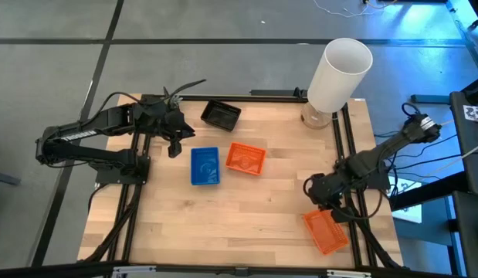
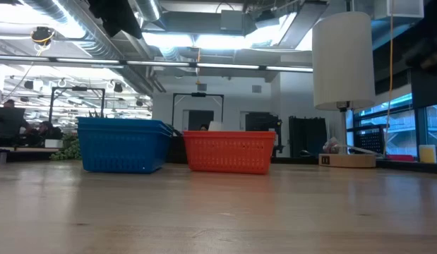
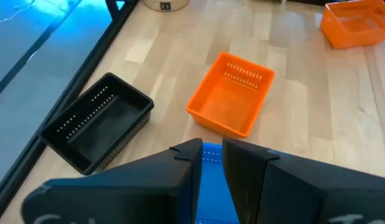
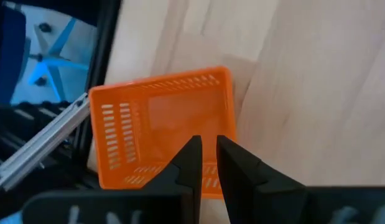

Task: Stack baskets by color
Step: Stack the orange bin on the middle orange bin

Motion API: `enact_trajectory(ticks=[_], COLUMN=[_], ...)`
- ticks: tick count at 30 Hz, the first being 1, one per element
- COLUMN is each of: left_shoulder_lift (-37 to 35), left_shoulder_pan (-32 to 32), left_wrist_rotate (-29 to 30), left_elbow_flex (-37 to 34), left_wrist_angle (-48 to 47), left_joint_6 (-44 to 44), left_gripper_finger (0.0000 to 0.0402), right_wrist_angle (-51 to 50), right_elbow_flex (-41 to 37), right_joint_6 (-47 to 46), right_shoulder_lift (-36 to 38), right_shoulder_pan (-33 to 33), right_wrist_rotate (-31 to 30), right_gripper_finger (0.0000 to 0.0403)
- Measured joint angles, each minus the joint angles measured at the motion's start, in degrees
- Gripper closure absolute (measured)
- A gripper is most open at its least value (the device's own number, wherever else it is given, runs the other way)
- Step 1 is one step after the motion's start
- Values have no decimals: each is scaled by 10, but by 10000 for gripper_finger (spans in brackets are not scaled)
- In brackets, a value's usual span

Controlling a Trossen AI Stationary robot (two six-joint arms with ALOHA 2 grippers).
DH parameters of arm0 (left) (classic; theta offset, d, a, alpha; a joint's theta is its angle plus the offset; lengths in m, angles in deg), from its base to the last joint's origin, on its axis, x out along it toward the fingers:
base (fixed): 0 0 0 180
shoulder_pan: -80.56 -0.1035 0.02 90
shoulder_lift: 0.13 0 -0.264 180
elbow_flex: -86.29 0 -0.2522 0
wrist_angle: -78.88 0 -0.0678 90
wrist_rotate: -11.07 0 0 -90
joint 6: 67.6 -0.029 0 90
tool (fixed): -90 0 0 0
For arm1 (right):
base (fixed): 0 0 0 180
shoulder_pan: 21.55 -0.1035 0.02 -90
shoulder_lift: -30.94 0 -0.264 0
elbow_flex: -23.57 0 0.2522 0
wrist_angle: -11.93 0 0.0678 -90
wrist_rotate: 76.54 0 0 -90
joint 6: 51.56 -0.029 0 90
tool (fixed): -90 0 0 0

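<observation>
Right gripper (image 4: 206, 152) nearly pressed together, empty, above orange basket (image 1: 326, 231) at lower right bench corner. Left gripper (image 3: 209, 158) likewise narrow, over blue basket (image 1: 205, 165). Advice: spread jaws, straddle one wall, pinch, lift level toward centre orange basket (image 1: 245, 158).

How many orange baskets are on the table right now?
2. One orange basket sits mid-table beside the blue basket; the other orange basket lies at the near right corner under the right gripper. Nested ones could be hidden.
</observation>
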Motion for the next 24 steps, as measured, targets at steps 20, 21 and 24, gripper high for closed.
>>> enact_trajectory(ticks=[20, 21, 24], left_shoulder_lift=[0, 0, 0], left_shoulder_pan=[0, 0, 0], left_wrist_rotate=[40, 41, 60], left_elbow_flex=[0, 0, 0], left_wrist_angle=[3, 3, 3], left_joint_6=[14, 15, 20], left_gripper_finger=[347, 347, 347], right_wrist_angle=[88, 88, 85], right_elbow_flex=[-79, -79, -79], right_joint_6=[-66, -66, -93], right_shoulder_lift=[-1, -1, -1], right_shoulder_pan=[0, 0, 0], right_wrist_rotate=[-16, -22, -53], right_gripper_finger=[379, 371, 345])
